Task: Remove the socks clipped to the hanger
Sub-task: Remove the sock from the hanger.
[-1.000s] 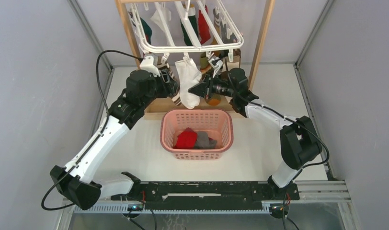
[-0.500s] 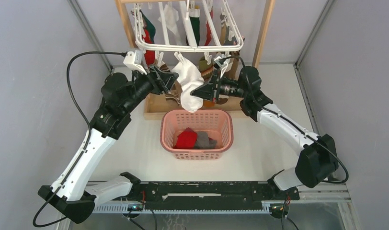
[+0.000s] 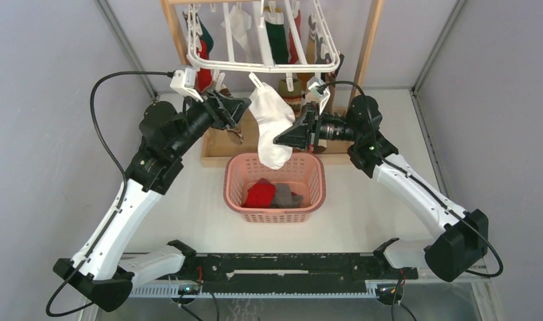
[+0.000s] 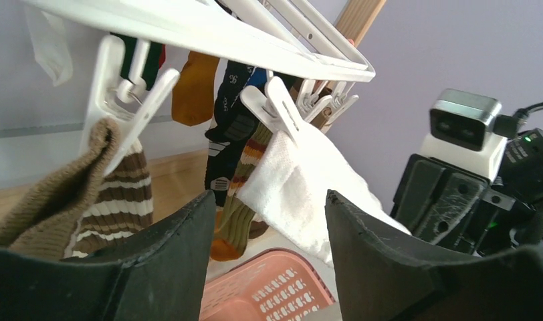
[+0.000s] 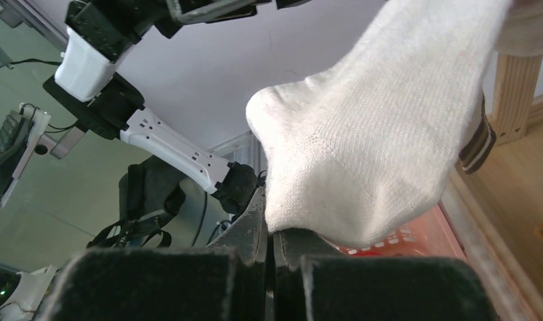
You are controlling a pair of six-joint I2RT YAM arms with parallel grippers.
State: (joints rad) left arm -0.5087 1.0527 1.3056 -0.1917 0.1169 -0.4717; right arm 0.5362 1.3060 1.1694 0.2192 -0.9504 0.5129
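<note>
- The white sock (image 3: 270,130) hangs by its cuff from one clip (image 3: 257,81) on the near edge of the hanger (image 3: 262,65). It is between the two grippers, and its foot reaches down over the far rim of the basket (image 3: 232,190).
- I judge this sock to be light, soft and limp. It will fold and stretch, but it is not fragile, and the knit should not slip in the fingers. Probably only the spring of the clip resists.
- The hanger looks free to swing, so a pull on the foot may stretch the sock and drag the frame with it. A hold nearer the cuff, or a pull straight out of the clip, seems safer.
- The right gripper (image 3: 280,140) has its fingers closed together on the lower part of the white sock, from the right side. In its wrist view the fabric bulges just above the pinch.
- The left gripper (image 3: 237,112) has its fingers wide apart and holds nothing. In its wrist view the clip and the cuff show between the two fingers, but farther off. They do not seem to touch.
- Just left of that clip, a striped sock (image 4: 115,200) hangs from the next clip.
- More socks (image 3: 277,37) hang on the far part of the hanger.
- A red sock (image 3: 259,194) and a grey sock (image 3: 283,196) lie in the basket.
- The hanger hangs inside a wooden rack (image 3: 364,60).
</note>
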